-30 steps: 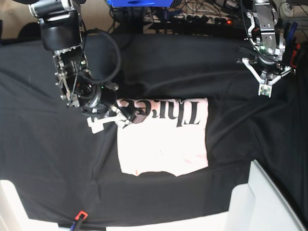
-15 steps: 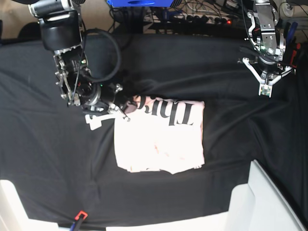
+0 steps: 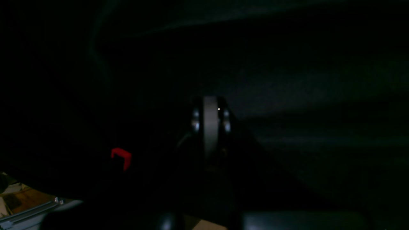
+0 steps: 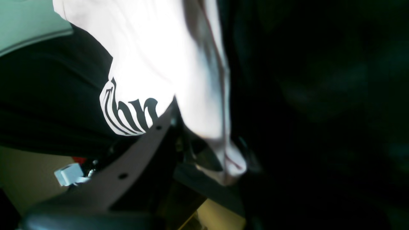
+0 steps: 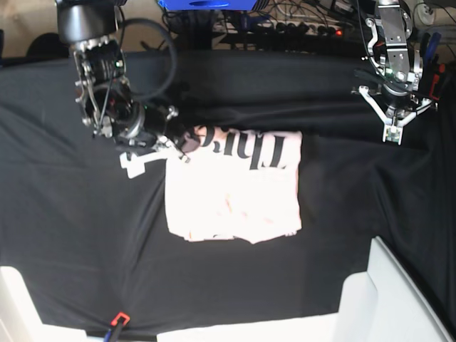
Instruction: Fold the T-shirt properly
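Note:
The pale pink T-shirt (image 5: pixel 235 192) lies folded into a rough rectangle on the black table cloth (image 5: pixel 85 228), with black lettering (image 5: pixel 256 151) along its far edge. My right gripper (image 5: pixel 177 147) is at the shirt's far left corner and is shut on that corner. In the right wrist view the T-shirt (image 4: pixel 153 54) runs away from the gripper (image 4: pixel 204 150), its corner pinched between the fingers (image 4: pixel 140 140). My left gripper (image 5: pixel 390 132) hangs shut and empty over bare cloth at the far right. In the dark left wrist view the left gripper (image 3: pixel 209 123) shows pressed together.
White bins stand at the front right (image 5: pixel 399 299) and front left (image 5: pixel 18 299). A red-tipped tool (image 5: pixel 117 318) lies near the front edge. Cables and a power strip (image 5: pixel 306 28) run along the back. The black cloth is wrinkled around the shirt.
My right gripper has closed on the shirt's far left corner and pulled it left and farther back; the whole shirt slid slightly left. The left arm has not moved.

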Robot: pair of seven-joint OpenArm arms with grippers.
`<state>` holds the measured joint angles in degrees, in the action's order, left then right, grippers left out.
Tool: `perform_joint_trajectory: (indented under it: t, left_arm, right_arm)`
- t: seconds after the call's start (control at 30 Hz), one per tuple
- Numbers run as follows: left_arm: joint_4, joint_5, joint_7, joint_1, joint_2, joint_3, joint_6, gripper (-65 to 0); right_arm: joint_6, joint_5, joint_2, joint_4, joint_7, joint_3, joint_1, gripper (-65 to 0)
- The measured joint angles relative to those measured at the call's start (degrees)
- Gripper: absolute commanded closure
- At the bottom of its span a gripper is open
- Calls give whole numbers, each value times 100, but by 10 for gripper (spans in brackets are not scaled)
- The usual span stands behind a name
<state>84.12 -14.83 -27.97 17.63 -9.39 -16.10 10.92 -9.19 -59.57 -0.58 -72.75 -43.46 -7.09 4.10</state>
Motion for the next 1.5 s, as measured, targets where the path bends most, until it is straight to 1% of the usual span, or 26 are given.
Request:
perform_joint_trajectory:
  t: [0.07,0.13,0.3,0.33,0.4,0.47,0.5,0.53,0.57,0.6,0.67,0.73,0.8,0.87,0.9,0.93,1.0,1.03,1.07,1.17,1.27,1.33,1.37,1.43,1.47,1.5]
  left_arm:
    - [0,0,0,0,0,0,0,-3]
    - [0,0,-2,2,0,0,0,-3]
    - [15,2,0,2,4,2,2,-3]
    - [15,2,-2,0,4,0,2,-3]
    - [22,0,0,0,0,0,0,-3]
    - [24,2,-2,0,9,2,2,-3]
    - [24,0,-2,-2,15,9,0,-3]
    - [24,2,-2,-2,15,13,2,-3]
    - [24,4,-2,-4,17,13,2,-3]
    - [24,13,-13,-22,17,13,17,-3]
    - [26,7,-26,-103,33,11,20,-3]
    - [197,26,-63,-125,39,37,24,-3]
    - [645,85,-70,-90,125,35,186,-2]
    - [1172,404,-118,-90,269,35,627,0]
    - [1458,673,-146,-90,323,66,870,0]
    - [1749,920,-330,-98,400,90,1027,0]
    - [2199,1211,-938,-168,505,212,1274,0]
    - [2323,1386,-1220,-227,492,376,1316,0]
    - [2415,1519,-1349,-291,481,562,1311,0]
    - [2468,2022,-1355,-511,501,1174,1316,0]
    - [2367,2358,-1329,-708,540,1797,1327,0]
    - [2072,2321,-1327,-920,616,2111,1316,0]
    - [1853,2243,-1314,-1047,660,2214,1314,0]
    - [1375,2092,-1272,-1204,835,2284,1333,0]
    - [1147,2015,-1283,-1257,901,2280,1316,0]
    - [942,1921,-1303,-1290,931,2275,1316,0]
  right_arm:
    - [4,-4,-4,-37,4,0,35,-1]
    - [7,-4,22,-96,-28,146,76,-1]
    - [9,-9,13,-136,-345,295,48,-10]
    - [9,-22,15,-136,-407,365,39,-33]
    - [9,-24,46,-133,-522,479,39,-120]
    - [9,-26,76,-133,-850,662,42,-239]
    - [7,-20,94,-133,-1064,772,55,-310]
    - [7,-17,160,-133,-1154,933,74,-366]
    - [-31,-76,221,-133,-1252,1110,87,-406]
    - [-35,-214,245,-129,-1438,1248,85,-416]
    - [-33,-597,254,-131,-1631,1399,83,-409]
    - [-33,-787,236,-136,-1705,1482,76,-399]
    - [-35,-868,138,-164,-1711,1473,85,-399]
    - [-33,-868,52,-219,-1718,1475,103,-398]
    - [-35,-868,44,-229,-1709,1561,103,-398]
    - [-35,-890,59,-232,-1729,1711,105,-398]
    - [-31,-931,59,-243,-1700,2020,199,-398]
    - [-33,-909,55,-243,-1698,2201,267,-398]
    - [-31,-887,48,-240,-1700,2356,330,-398]
    - [-35,-828,42,-236,-1718,2702,382,-398]
    - [-31,-881,-96,-236,-1740,2747,302,-396]
    - [-31,-896,-120,-234,-1703,2791,291,-363]
    - [-33,-892,-116,-234,-1685,2798,299,-332]
    - [-31,-894,-111,-223,-1733,2796,330,-234]
    - [-31,-896,-111,-221,-1731,2796,341,-174]
    - [-17,-918,-111,-221,-1727,2796,365,-100]
